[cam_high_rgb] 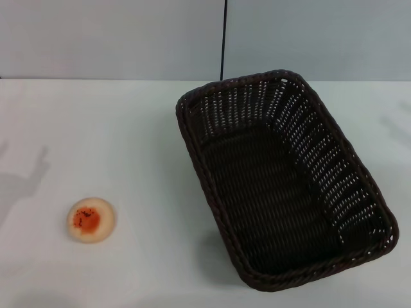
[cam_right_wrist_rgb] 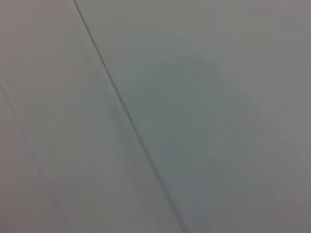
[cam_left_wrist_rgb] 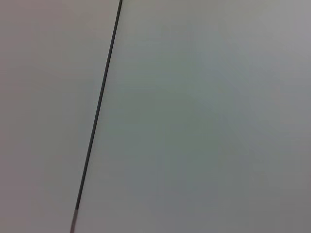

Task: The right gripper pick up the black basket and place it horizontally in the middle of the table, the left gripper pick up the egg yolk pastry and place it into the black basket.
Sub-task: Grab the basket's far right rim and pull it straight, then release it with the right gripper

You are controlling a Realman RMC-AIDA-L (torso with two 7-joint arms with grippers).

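Note:
The black basket (cam_high_rgb: 282, 179) stands on the white table (cam_high_rgb: 141, 141), right of the middle, set at a slant with one short end toward the back and the other toward the front right. It is empty. The egg yolk pastry (cam_high_rgb: 91, 219) lies on the table at the front left, well apart from the basket. Neither gripper shows in the head view. Both wrist views show only a pale wall with a thin dark seam (cam_left_wrist_rgb: 97, 111).
A pale wall with a dark vertical seam (cam_high_rgb: 224, 38) rises behind the table's far edge. Faint shadows fall on the table at the far left (cam_high_rgb: 26, 179) and far right.

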